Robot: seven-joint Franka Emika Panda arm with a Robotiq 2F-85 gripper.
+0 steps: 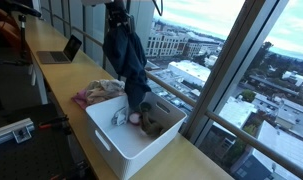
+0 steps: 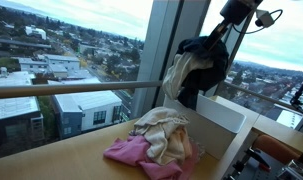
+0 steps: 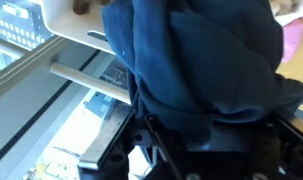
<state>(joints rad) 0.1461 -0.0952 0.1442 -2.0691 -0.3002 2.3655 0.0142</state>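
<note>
Clenched in the end effector [image 1: 115, 12]: a dark blue garment [image 1: 126, 55], hanging straight above the white bin [image 1: 111, 142], lower end down near the bin's opening. Inside the bin, a grey cloth [image 1: 121, 116]. Just beside the bin on the table [image 1: 56, 80], a pink and cream clothes pile [image 2: 156, 140]. Well beyond the bin, a laptop [image 1: 63, 50].

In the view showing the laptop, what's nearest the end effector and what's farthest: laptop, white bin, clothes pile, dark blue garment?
1. The dark blue garment, hanging gripped from the end effector.
2. The white bin, just below on the counter; the clothes pile beside it is too close to call.
3. The laptop, far along the counter.
</note>
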